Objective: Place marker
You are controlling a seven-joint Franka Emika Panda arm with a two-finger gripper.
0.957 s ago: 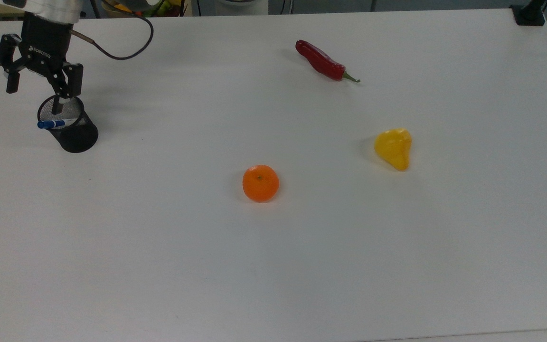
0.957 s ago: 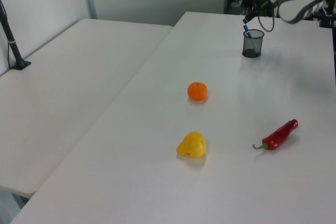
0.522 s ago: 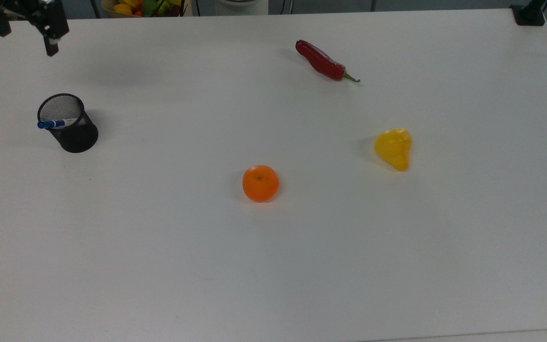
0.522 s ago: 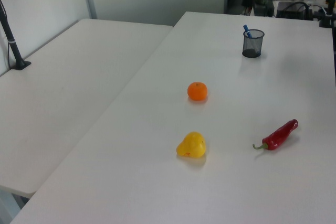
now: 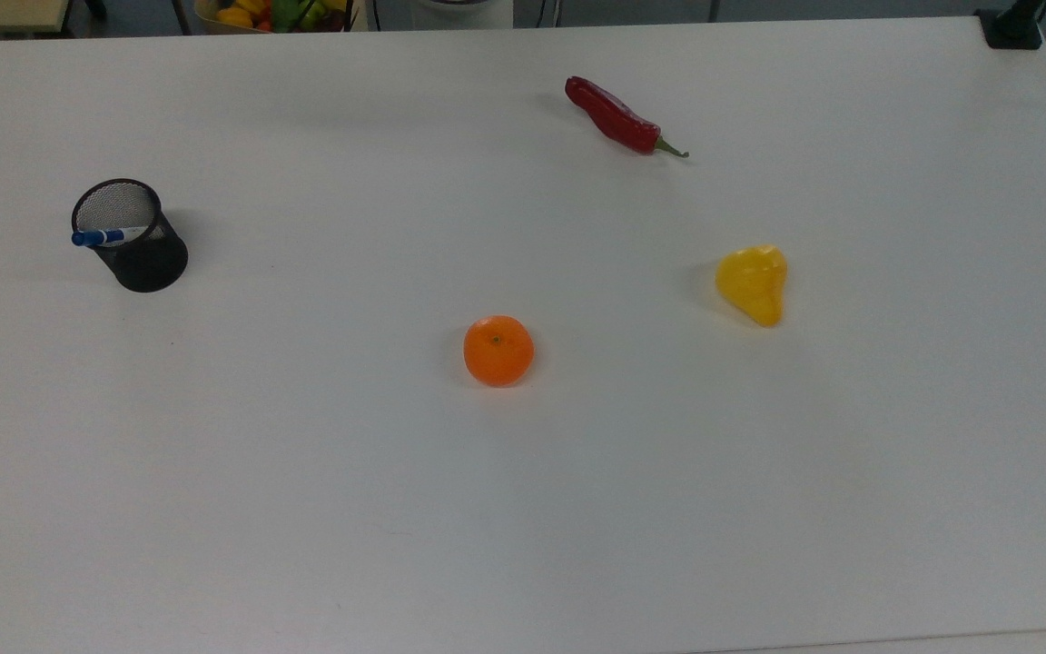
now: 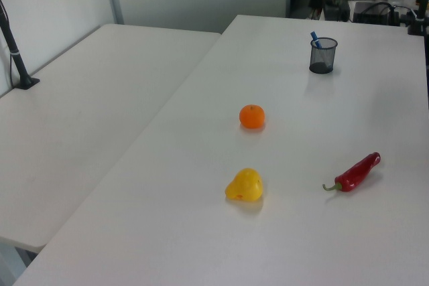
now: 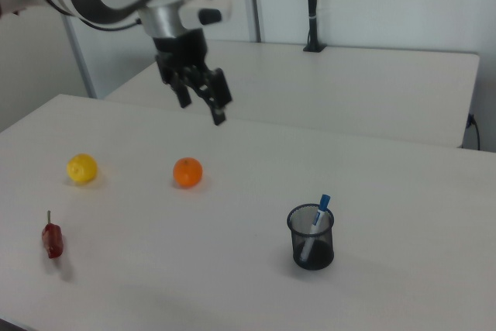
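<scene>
Okay, your marker stands in the black mesh cup, blue cap leaning on the rim at 9 o'clock in the top view. Your gripper hangs high above the table, well apart from the cup, fingers spread, empty. Orange sits mid-table; chilli at 12, yellow fruit at 3.

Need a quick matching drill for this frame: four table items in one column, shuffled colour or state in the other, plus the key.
Things:
1. marker
2. chilli
3. mandarin
4. pen cup

States:
A. orange, round
B. black mesh, upright
C. red, lying with a green stem
D. leaning in the cup, blue cap above the rim

Pairs: 1-D, 2-C, 3-A, 4-B
</scene>
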